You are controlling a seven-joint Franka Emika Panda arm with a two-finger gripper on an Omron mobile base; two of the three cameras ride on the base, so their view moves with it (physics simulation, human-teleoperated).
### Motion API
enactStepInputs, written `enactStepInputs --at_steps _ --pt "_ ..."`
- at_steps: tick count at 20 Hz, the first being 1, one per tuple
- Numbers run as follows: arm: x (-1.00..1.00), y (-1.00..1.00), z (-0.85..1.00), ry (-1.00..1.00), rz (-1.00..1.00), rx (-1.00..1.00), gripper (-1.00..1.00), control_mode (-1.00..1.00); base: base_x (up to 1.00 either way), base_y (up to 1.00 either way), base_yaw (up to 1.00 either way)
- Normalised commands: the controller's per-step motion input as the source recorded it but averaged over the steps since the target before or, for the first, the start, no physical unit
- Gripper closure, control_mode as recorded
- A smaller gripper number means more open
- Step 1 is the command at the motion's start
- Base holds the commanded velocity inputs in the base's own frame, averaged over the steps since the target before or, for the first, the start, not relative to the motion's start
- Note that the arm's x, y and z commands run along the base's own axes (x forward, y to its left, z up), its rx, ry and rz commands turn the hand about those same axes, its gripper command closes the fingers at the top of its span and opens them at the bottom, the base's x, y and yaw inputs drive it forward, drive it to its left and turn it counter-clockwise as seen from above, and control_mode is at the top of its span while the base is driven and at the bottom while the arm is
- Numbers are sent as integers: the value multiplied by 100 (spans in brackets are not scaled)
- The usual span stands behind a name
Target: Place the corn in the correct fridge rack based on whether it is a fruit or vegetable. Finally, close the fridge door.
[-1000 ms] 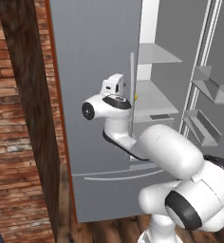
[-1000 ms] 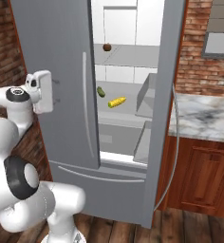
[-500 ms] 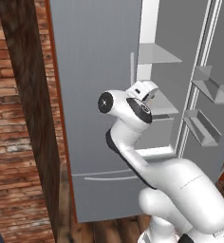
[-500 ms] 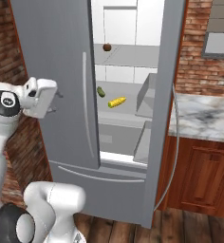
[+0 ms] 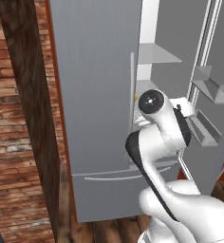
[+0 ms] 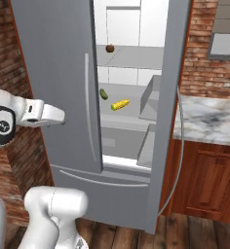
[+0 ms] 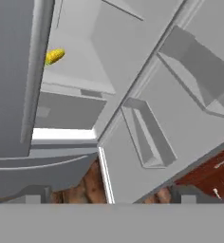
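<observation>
The corn (image 6: 120,104) lies on the fridge rack (image 6: 136,113), the lower pale shelf inside the open fridge, a little right of a dark green cucumber (image 6: 104,94). In the hand view the corn (image 7: 53,56) peeks out past the edge of the shut left door. My gripper (image 7: 109,195) is open and holds nothing; its tips stand wide apart. It hangs in front of the left door (image 6: 58,73), well away from the corn. The right fridge door (image 6: 169,97) stands open, its inner bins (image 7: 147,137) facing the hand.
A small brown item (image 6: 109,48) sits on the upper shelf. A marble counter (image 6: 209,121) over wooden cabinets stands right of the fridge. A brick wall (image 5: 19,142) runs along the left. The freezer drawer (image 6: 102,182) is below, above a wooden floor.
My arm has swung and the hand has turned toward the fridge opening and the open door. The corn and the cucumber stayed on the shelf. The gripper stays open.
</observation>
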Motion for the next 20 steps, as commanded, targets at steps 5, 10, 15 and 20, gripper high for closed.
enactStepInputs --at_steps 5,10,15,20 --pt "-66 -82 -2 -29 -3 50 -100 -100 0 0 0" --pt "-53 -86 -12 -39 0 48 -100 -100 0 0 0" --pt "-44 -78 -5 -35 0 41 -100 -100 0 0 0" --pt "-42 -81 -17 -30 0 33 -100 -100 0 0 0"
